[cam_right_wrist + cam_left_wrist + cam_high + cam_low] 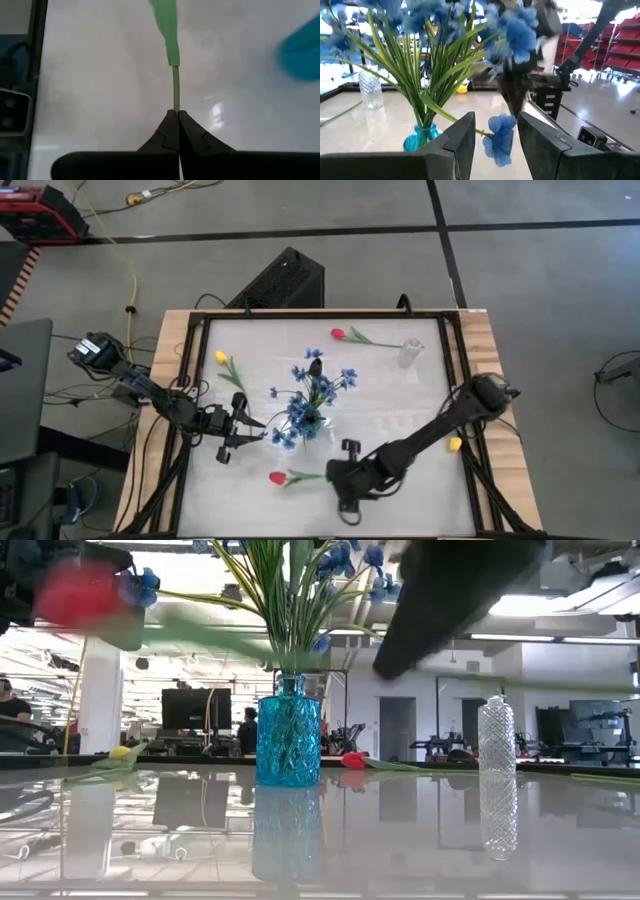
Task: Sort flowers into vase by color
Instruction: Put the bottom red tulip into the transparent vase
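Note:
A blue glass vase stands mid-table holding several blue flower sprays. My left gripper is open just left of it, its fingers on either side of a drooping blue blossom without plainly touching it. My right gripper is near the table's near edge, shut on a red tulip. A clear vase stands at far right. Another red tulip and a yellow tulip lie flat on the table. My right gripper pinches the red tulip's thin green stem between its two fingertips, about midway along it, just past the leaves. The fingers point mostly down, tilted toward the table's left. The tulip is lifted clear and lies about level, its bloom to the left.
A second yellow tulip lies by the right edge, under my right arm. A black frame rims the white table. Free room shows between the blue vase and the clear vase. People and monitors stand in the room behind.

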Controlling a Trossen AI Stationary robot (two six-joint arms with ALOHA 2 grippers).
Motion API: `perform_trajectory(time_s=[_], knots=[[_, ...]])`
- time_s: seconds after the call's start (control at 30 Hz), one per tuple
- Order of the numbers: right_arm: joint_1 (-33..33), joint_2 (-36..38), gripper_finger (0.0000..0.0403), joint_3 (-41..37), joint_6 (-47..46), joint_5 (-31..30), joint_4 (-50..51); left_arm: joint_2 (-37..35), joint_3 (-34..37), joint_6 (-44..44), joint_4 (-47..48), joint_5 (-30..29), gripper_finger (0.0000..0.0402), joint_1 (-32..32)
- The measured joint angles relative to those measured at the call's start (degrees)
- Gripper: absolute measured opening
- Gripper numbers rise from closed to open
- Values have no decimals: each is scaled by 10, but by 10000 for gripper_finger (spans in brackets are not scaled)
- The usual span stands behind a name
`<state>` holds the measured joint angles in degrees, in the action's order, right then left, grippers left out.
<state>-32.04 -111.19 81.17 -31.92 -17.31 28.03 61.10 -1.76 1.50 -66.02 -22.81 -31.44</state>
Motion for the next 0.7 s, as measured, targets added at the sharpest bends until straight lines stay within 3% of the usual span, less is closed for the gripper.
perform_trajectory(time_s=[0.13,0.33,0.5,0.7], knots=[[-15,83,17,-94,18,-17,-71,0,0,3,3,0,137,0],[-57,227,17,-246,25,-21,-258,0,0,2,7,0,137,0],[-87,323,17,-330,148,-132,-460,0,0,1,8,-1,137,0],[-57,376,16,-355,318,-231,-550,0,0,1,8,-2,137,0]])
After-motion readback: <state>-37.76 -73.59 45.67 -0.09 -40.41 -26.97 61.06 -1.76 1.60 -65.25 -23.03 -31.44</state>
